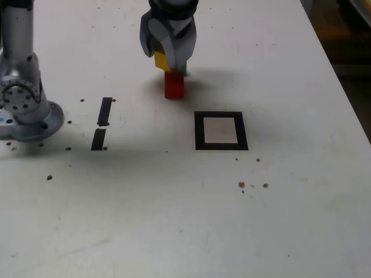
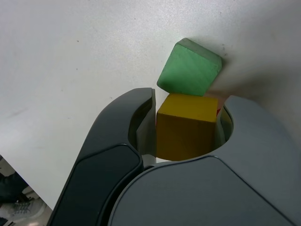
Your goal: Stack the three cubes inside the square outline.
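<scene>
a plain white table [image 1: 174, 220], scuffed and dotted with small dark specks, fills the exterior view, with the arm's silver base [image 1: 23, 98] at the far left and two short black tape strips [image 1: 102, 123] near it. the square outline [image 1: 220, 131] lies right of centre, its white middle bare: no cube stands in it, so nothing of the stack looks done yet. all three cubes are in a tight cluster on the far side of the outline, a little to its left and clear of the tape. the red cube [image 1: 174, 86] is nearest the camera; the yellow cube [image 2: 187, 127] is just behind it, and the green cube [image 2: 189, 68] is on the table, below and beyond the yellow one, turned at an angle. the gripper [image 2: 188, 129] has its jaws closed against opposite faces of the yellow cube, which seems to be grasped and lifted off the table. by my reading this is the first pick; carrying yellow into the outline, then adding the other two, all remains
</scene>
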`<state>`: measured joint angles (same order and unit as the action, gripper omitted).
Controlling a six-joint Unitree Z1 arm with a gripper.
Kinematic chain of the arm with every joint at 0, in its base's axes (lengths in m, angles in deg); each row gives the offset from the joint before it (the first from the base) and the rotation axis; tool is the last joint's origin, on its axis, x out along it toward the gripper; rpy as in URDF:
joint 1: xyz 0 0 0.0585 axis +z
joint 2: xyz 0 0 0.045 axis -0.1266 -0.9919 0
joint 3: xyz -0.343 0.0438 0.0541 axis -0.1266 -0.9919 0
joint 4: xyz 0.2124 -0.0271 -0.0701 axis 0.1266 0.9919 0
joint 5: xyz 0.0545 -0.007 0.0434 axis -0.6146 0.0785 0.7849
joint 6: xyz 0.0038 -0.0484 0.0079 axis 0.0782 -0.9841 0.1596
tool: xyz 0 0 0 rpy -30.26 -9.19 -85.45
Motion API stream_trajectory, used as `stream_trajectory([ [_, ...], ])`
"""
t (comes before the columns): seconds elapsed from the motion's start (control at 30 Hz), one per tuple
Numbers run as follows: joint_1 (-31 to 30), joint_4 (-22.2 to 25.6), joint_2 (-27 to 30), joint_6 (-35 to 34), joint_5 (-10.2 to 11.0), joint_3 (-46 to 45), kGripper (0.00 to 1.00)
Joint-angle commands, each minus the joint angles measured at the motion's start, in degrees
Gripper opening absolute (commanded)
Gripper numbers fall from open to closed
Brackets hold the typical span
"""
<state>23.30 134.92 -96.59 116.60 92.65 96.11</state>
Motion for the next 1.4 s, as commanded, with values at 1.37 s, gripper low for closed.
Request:
stream_trajectory([
  [1.37,-7.49,22.20,-25.95,-35.24,-10.40,38.98,0.26],
])
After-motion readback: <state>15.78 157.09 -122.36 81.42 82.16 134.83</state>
